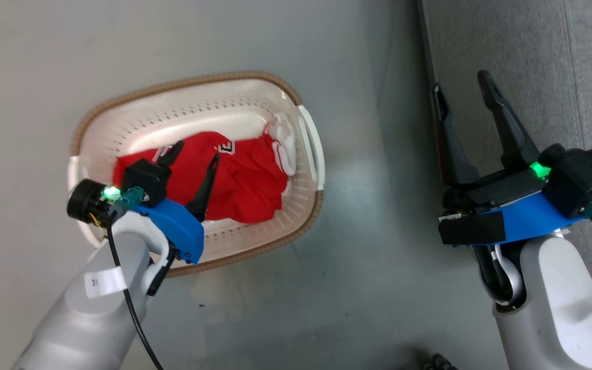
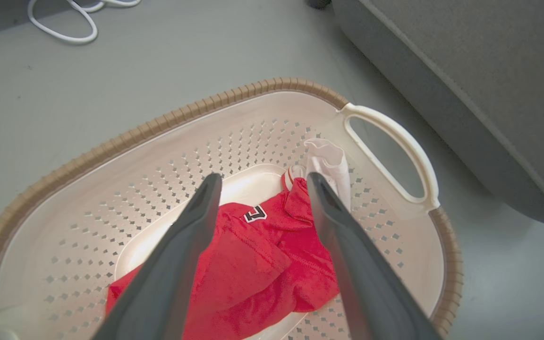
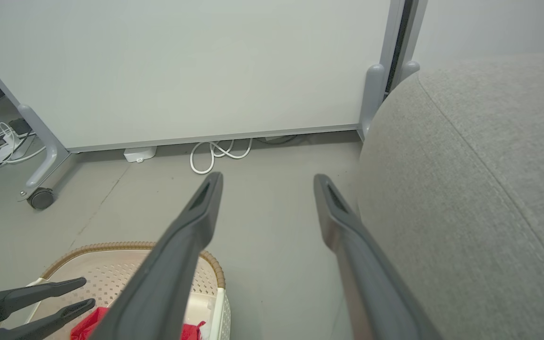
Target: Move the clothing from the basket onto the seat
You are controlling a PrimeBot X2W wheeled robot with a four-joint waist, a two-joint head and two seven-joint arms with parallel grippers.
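at the left, the left gripper (image 1: 197,151) hangs over the basket (image 1: 198,81), its two fingers spread wide with nothing between them, tips pointing down at the clothing (image 1: 244,185). the red heap lies crumpled on the basket's bottom, toward the side nearer the seat, with a white part (image 1: 285,144) bunched against the wall by the handle (image 1: 312,149). the likeliest slip, as i judge it, is that the fingers close on only a top fold, so part of the heap lifts and the rest drops off partway. if they go down too deep, the tips could jam on the perforated bottom, and the light basket could tip or slide on the floor (image 1: 368,231). a trailing sleeve could also hook on the woven rim as the load comes up.

further right lies a strip of bare floor between basket and seat, and loosely held cloth could fall there during the carry. the right gripper (image 1: 460,81) hovers over the seat's edge, fingers also spread and empty. it sits in the path the left arm would likely take, so the arms could clash. at the far right is the seat (image 1: 584,77), near the basket. cloth set too close to its rounded edge may slide off.
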